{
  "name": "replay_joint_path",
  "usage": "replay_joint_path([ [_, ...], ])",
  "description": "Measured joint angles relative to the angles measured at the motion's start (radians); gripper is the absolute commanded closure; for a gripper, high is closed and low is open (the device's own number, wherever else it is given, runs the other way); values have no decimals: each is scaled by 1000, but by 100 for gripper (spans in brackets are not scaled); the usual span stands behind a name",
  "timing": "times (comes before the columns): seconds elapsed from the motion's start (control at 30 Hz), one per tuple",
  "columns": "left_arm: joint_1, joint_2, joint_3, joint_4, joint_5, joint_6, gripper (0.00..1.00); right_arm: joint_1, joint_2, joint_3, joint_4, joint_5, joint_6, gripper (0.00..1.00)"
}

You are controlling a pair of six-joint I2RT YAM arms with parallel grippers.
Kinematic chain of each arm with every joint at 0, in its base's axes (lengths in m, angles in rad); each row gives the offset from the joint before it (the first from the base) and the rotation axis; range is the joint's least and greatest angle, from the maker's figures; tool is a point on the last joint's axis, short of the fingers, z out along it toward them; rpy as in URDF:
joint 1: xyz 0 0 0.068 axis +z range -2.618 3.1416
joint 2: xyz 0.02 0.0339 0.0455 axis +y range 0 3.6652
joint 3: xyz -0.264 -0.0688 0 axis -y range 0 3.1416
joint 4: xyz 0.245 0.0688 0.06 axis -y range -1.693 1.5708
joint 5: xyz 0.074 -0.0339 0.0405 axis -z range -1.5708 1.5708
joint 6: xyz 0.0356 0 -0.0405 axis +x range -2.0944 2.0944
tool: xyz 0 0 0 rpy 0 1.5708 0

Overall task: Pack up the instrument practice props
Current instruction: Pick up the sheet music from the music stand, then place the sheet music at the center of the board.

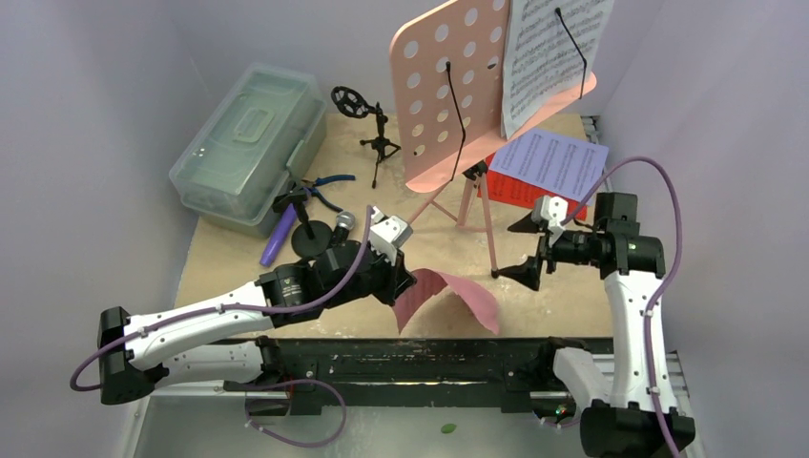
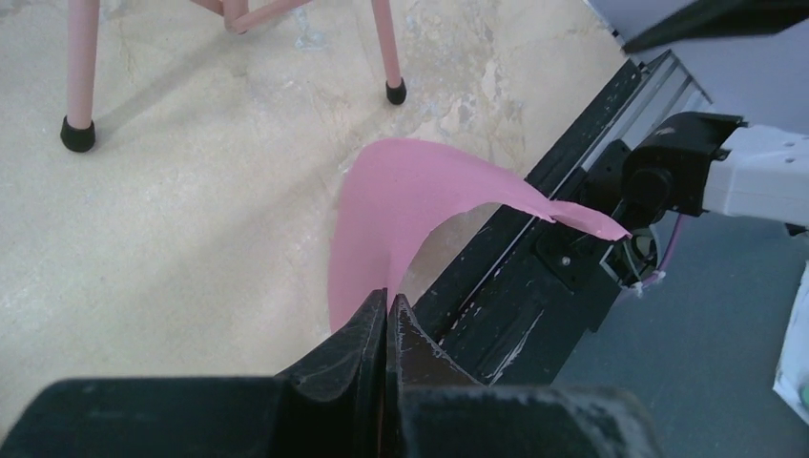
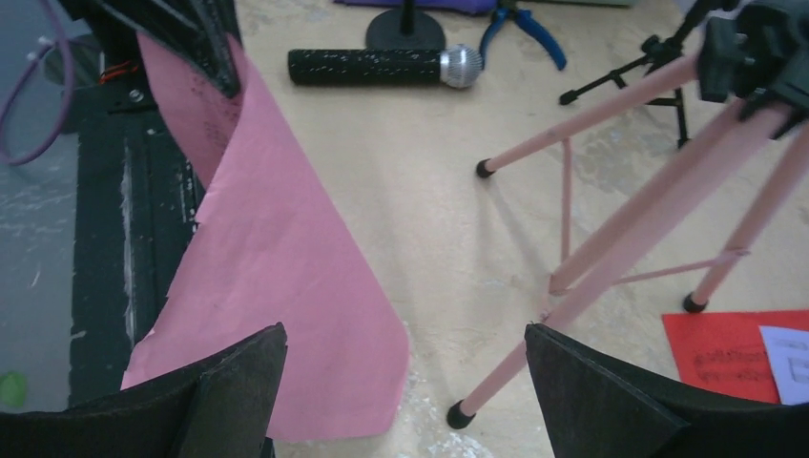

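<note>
My left gripper (image 1: 405,281) (image 2: 389,303) is shut on the edge of a pink sheet-music page (image 1: 448,291) (image 2: 410,191) that arches up and droops above the table's near edge. To its right my right gripper (image 1: 527,253) (image 3: 403,334) hangs open and empty above the page's free end (image 3: 277,277) and a rack foot. The pink perforated music rack (image 1: 448,86) stands on tripod legs (image 3: 611,248) and holds a white page (image 1: 553,52). A lilac page (image 1: 553,162) lies on a red page (image 3: 725,348). A black-silver microphone (image 3: 382,67) and a purple microphone (image 1: 280,234) lie at the left.
A clear greenish case (image 1: 248,143) sits shut at the back left, blue-handled pliers (image 1: 329,181) beside it. A black mic tripod (image 1: 377,134) stands behind the left arm, and a round-based stand (image 1: 305,224) near the microphones. The black rail (image 2: 515,286) runs along the near edge.
</note>
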Motion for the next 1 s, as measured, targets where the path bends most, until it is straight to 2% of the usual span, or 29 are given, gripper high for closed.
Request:
replay_joint_path([
  [0.2,4,0,0,60,2,-87,100,131,-22,-3,-10,63,36,1],
  [0.57,11,10,-3,102,-42,-206,100,240,-9,24,-83,82,47,1],
  [1.0,11,25,-43,179,-74,-328,100,309,-56,34,-68,163,124,2],
])
